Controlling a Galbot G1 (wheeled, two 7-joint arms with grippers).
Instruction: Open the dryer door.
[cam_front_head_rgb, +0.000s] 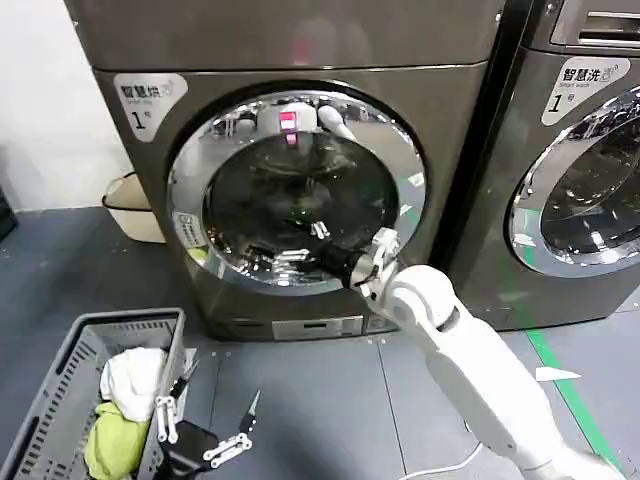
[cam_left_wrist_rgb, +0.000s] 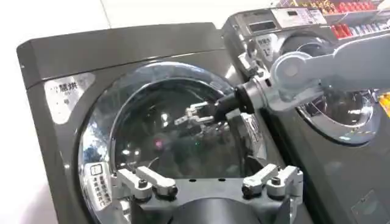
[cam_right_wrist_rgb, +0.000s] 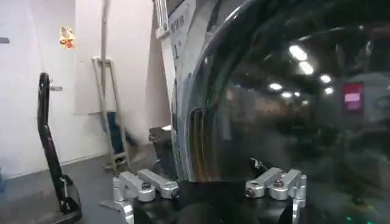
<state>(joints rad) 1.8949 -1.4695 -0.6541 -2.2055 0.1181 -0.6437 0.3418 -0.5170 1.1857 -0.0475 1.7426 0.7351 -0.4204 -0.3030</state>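
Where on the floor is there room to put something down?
Bare floor lies between the laundry basket and the right arm, before the dryer door. It is crowded at the door, where the right gripper sits, and by the basket, near the left gripper.

1. My right gripper (cam_right_wrist_rgb: 210, 190) sits at the near edge, its two grey fingers (cam_right_wrist_rgb: 146, 184) spread apart with nothing between them.
2. Just ahead, I see the dryer door (cam_right_wrist_rgb: 292, 109), its dark glass reflecting ceiling lights and a pink square.
3. Beyond stand a white wall (cam_right_wrist_rgb: 36, 79) and grey floor (cam_right_wrist_rgb: 91, 173).
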